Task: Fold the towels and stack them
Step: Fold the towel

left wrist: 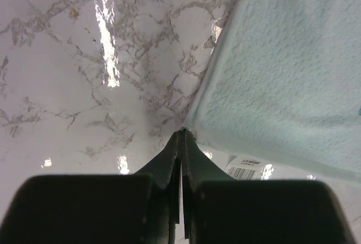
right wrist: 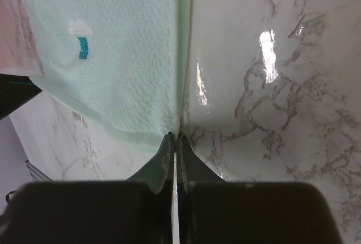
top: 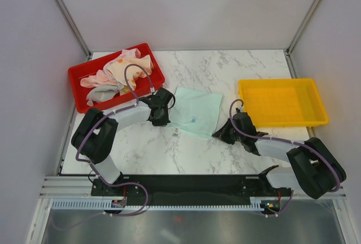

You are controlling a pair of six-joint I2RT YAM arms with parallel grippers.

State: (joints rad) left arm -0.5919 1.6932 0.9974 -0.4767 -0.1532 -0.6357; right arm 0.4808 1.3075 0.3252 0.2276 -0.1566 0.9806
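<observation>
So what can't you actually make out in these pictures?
Top view: the heaped towels in the red tray overlap; their count is unclear.
Left wrist view: the label print is too small.
Both wrist views: whether the shut left gripper and right gripper pinch the mint towel; the fingertips hide it.

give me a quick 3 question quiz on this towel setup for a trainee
1. True or false: the mint towel lies inside a tray.
2. Which colour of tray holds the crumpled towels? A red, B yellow, C grey
3. Fill in: both arms' jaws are shut on the mint towel's ____.

Key
1. False, it lies on the table.
2. A, the red tray.
3. corners
</observation>
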